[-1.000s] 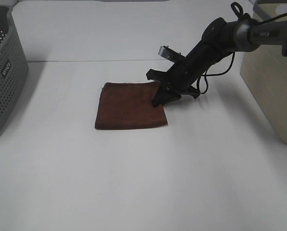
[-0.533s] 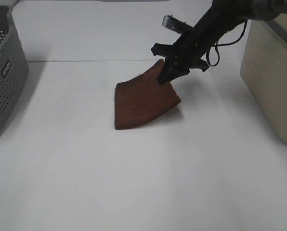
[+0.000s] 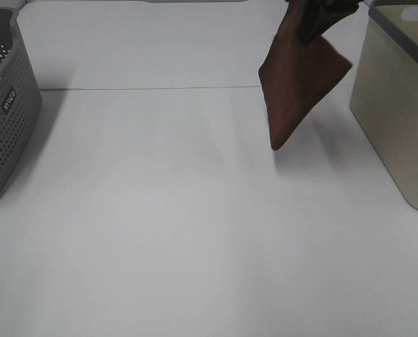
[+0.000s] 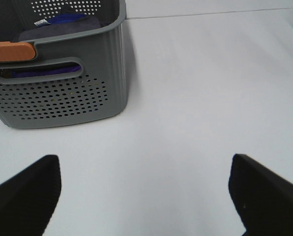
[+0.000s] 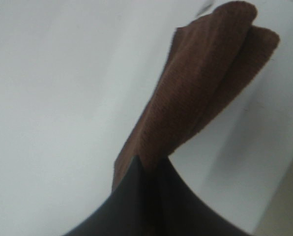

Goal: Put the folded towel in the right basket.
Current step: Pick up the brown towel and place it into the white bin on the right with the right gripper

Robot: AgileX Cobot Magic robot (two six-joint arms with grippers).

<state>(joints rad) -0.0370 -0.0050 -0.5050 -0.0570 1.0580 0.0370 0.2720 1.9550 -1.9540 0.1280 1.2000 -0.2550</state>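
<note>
The folded towel (image 3: pixel 297 84) is dark reddish-brown and hangs in the air by one corner, clear of the table. My right gripper (image 3: pixel 313 27) is shut on its top corner, at the top edge of the high view, just left of the right basket (image 3: pixel 398 119), the beige bin with a dark grey rim. In the right wrist view the towel (image 5: pixel 205 93) droops from the shut gripper (image 5: pixel 147 189). My left gripper (image 4: pixel 146 196) is open and empty above bare table; it does not show in the high view.
A grey perforated basket (image 3: pixel 2 119) stands at the left edge of the white table (image 3: pixel 160 225). In the left wrist view this basket (image 4: pixel 63 93) holds purple cloth and has an orange handle piece (image 4: pixel 9 50).
My right gripper has lifted the towel off the table and carried it up and to the right, towards the beige basket. The towel now hangs free.
</note>
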